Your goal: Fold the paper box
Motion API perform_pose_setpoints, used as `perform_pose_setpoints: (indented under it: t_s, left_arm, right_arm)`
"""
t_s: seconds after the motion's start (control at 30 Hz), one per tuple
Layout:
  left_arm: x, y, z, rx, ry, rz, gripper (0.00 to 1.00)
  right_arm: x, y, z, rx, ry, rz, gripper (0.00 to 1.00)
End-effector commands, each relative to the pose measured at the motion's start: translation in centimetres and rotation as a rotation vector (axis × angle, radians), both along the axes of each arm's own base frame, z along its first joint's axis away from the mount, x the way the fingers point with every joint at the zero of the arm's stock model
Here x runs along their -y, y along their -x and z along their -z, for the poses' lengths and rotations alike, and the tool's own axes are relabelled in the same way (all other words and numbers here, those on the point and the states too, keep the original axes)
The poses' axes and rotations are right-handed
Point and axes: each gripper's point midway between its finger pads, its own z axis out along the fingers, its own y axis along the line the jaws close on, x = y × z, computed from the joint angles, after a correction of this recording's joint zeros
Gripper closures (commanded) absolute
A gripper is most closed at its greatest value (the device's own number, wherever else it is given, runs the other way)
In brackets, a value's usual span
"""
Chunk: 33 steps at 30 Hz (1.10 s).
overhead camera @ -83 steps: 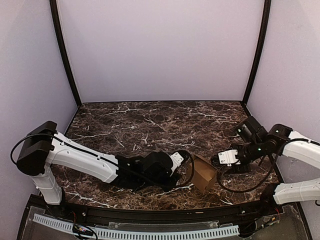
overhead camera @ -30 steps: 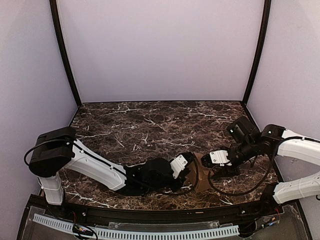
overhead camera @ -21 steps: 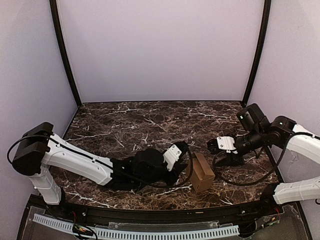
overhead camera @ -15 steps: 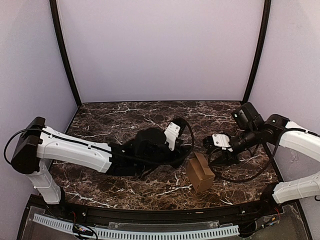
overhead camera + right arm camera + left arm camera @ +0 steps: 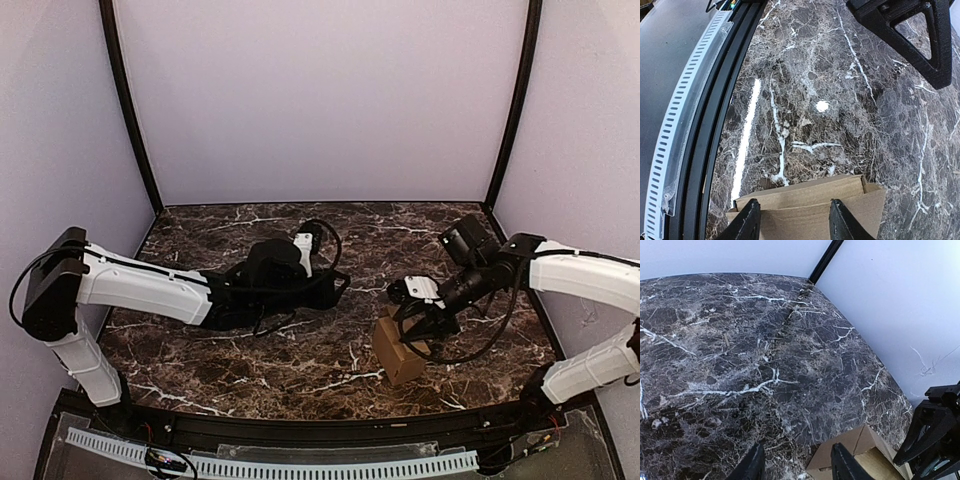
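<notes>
Top view: paper box (image 5: 398,352), still partly open, sits on the desk (image 5: 250,350) front right of centre. The right fingers (image 5: 428,320) are just above it, the left fingers (image 5: 337,287) off to its left. Left wrist: fingers spread, nothing between them, box at lower right. Right wrist: fingers spread, empty, over the box's top edge.

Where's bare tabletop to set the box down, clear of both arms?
Free: the far strip of the dark marble table along the back wall, and the near-left patch between the left arm and the front edge. Crowded: right of centre, where the right gripper is at the top of the brown cardboard box.
</notes>
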Motion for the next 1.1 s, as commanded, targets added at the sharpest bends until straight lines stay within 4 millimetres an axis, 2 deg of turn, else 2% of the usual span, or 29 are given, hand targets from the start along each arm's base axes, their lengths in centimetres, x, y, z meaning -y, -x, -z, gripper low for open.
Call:
perform_pose_setpoints:
  t_s: [0.0,0.13,0.3,0.4,0.43,0.47,0.5,0.53,0.57,0.6,0.63,0.67,0.7,0.77,0.83,0.97,1.07]
  left_arm:
    - [-0.4,1.0,-1.3,-0.011,0.052,0.018,0.54]
    - [-0.5,1.0,-1.2,-0.001,0.036,0.022,0.55]
    - [0.0,1.0,-1.0,0.007,0.034,0.041,0.55]
    - [1.5,1.2,-1.0,0.027,0.037,0.102,0.54]
    - [2.1,1.2,-0.3,0.021,0.024,0.122,0.54]
    - [3.2,1.5,-0.7,0.027,0.034,0.172,0.54]
    - [3.9,1.6,0.2,0.016,0.024,0.199,0.54]
    - [5.1,2.3,-0.4,0.012,0.044,0.268,0.54]
    - [5.9,3.0,0.7,-0.017,0.033,0.325,0.54]
    - [6.6,3.2,0.3,-0.015,0.043,0.352,0.54]
    - [7.2,3.8,1.3,-0.039,0.037,0.398,0.54]
    - [7.7,3.9,1.0,-0.040,0.046,0.418,0.53]
    - [8.1,4.2,1.9,-0.064,0.039,0.441,0.53]
    - [8.6,4.6,2.4,-0.084,0.039,0.474,0.52]
    - [9.1,4.9,2.6,-0.100,0.043,0.504,0.52]
    - [9.4,5.1,2.5,-0.110,0.050,0.517,0.55]
    - [9.3,5.2,2.7,-0.120,0.054,0.515,0.64]
  right_arm:
    - [0.7,0.2,3.2,-0.042,0.059,-0.011,0.54]
    - [1.0,0.4,5.0,-0.080,0.090,-0.021,0.54]
    - [0.8,0.6,6.1,-0.146,0.100,-0.027,0.54]
    - [1.0,0.7,6.8,-0.172,0.115,-0.022,0.55]
    - [1.0,0.8,6.8,-0.176,0.116,-0.021,0.55]
    - [1.1,0.8,6.5,-0.176,0.112,-0.020,0.55]
    - [1.1,0.8,5.8,-0.166,0.099,-0.017,0.55]
    - [1.1,0.7,4.8,-0.148,0.081,-0.011,0.55]
    - [1.1,0.5,3.7,-0.126,0.060,-0.003,0.55]
    - [1.1,0.4,2.4,-0.098,0.037,0.004,0.54]
    - [1.1,0.4,1.0,-0.071,0.013,0.009,0.53]
    - [1.1,0.3,-0.2,-0.046,-0.009,0.014,0.52]
    - [1.1,0.4,-1.2,-0.027,-0.026,0.019,0.50]
    - [1.4,0.6,-2.4,0.005,-0.039,0.021,0.46]
    - [2.0,0.8,-2.2,0.013,-0.015,0.028,0.46]
    - [3.2,1.5,-0.4,0.009,0.051,0.023,0.49]
    - [3.3,2.1,0.5,0.016,0.074,0.007,0.51]
